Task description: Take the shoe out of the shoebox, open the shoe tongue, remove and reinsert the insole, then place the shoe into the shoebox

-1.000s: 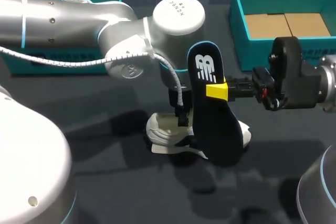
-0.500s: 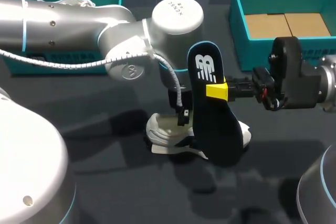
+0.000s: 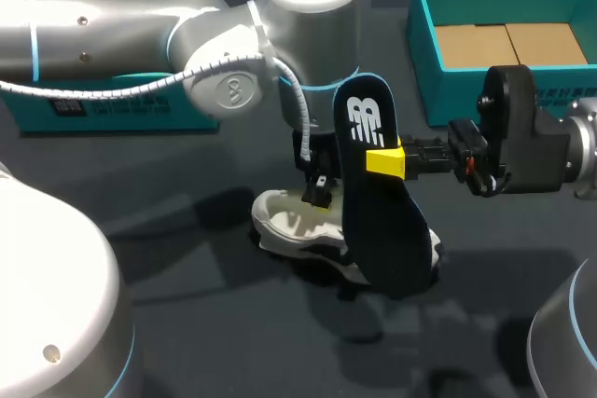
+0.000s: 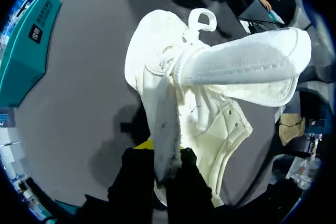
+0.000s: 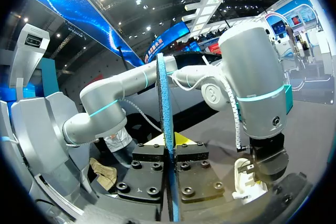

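Left gripper: we have it clamped on the side edge of the white shoe, at its opening. In the wrist view our fingers pinch that edge from both sides, with the tongue folded out ahead.
Right gripper: it is closed on the dark insole, which stands upright just beside the shoe's front. It has not shifted over the last second.
Change: our left wrist has risen and drawn back, and the shoe has slid towards our left on the table, turning slightly.
Meaning: we judge the shoe is being angled so its mouth meets the insole. Reinsertion comes next and is not yet begun.
Shoebox: it is teal, open and at the far right, well apart from the shoe. Boxing the shoe remains.
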